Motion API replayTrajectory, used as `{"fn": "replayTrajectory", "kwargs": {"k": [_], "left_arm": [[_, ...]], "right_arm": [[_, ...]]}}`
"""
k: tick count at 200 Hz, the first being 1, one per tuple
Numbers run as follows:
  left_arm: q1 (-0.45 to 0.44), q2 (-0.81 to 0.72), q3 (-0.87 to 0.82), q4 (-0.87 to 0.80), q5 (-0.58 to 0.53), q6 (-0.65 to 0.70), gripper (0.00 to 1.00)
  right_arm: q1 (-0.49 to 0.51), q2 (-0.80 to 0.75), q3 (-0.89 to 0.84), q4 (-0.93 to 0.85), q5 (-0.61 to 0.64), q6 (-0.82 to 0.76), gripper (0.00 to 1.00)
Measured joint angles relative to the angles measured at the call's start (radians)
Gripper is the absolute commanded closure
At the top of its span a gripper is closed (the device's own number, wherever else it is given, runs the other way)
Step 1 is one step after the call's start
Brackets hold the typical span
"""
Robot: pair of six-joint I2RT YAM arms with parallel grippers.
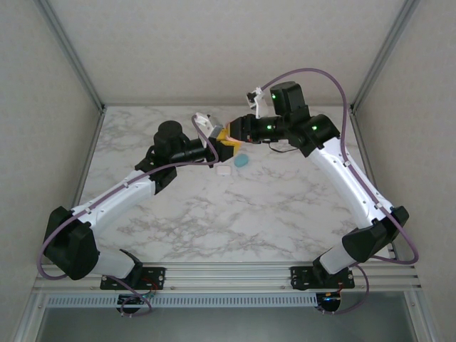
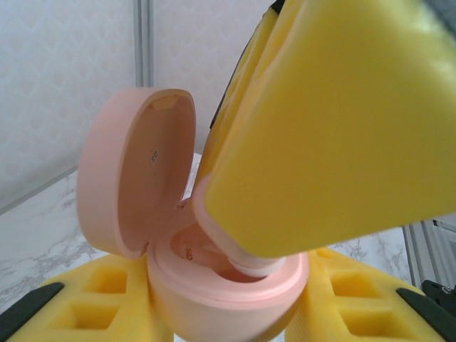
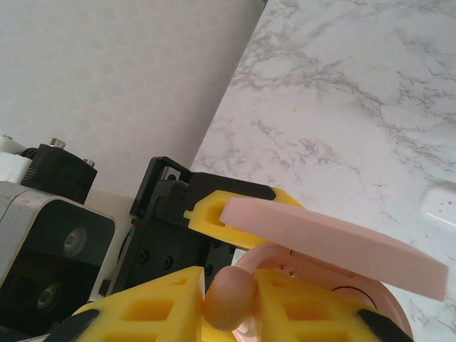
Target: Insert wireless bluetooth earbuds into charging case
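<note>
My left gripper (image 2: 228, 317) is shut on the base of an open pink charging case (image 2: 228, 288), its yellow fingers (image 2: 92, 303) on either side. The case's lid (image 2: 135, 171) stands up to the left. My right gripper (image 3: 229, 303) is shut on a pinkish-orange earbud (image 3: 228, 298). In the left wrist view, the earbud's whitish tip (image 2: 256, 265) dips into the case's hollow under the right gripper's yellow finger (image 2: 335, 121). From above, both grippers (image 1: 222, 141) meet over the far middle of the table. The right wrist view has the lid (image 3: 335, 239) just above my fingers.
A teal pebble-like case (image 1: 242, 160) and a small white case (image 1: 224, 171) lie on the marble table (image 1: 235, 214) just below the grippers. The white case (image 3: 438, 204) also sits at the right edge of the right wrist view. Frame posts and walls border the table.
</note>
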Motion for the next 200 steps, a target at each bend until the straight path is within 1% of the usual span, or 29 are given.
{"fn": "replayTrajectory", "kwargs": {"k": [59,85,108,128,200], "left_arm": [[0.000,0.000,0.000,0.002,-0.007,-0.002,0.93],[-0.004,0.000,0.000,0.015,-0.010,-0.002,0.93],[-0.004,0.000,0.000,0.023,-0.010,-0.002,0.93],[-0.005,0.000,0.000,0.023,-0.010,-0.001,0.93],[-0.004,0.000,0.000,0.023,-0.018,-0.002,0.93]], "right_arm": [[0.011,0.000,0.011,-0.009,0.031,-0.019,0.70],[0.013,0.000,0.025,-0.024,0.042,-0.026,0.71],[0.014,0.000,0.032,-0.031,0.055,-0.026,0.75],[0.014,0.000,0.032,-0.030,0.061,-0.026,0.77],[0.023,0.008,0.035,-0.027,0.073,-0.027,0.75]]}}
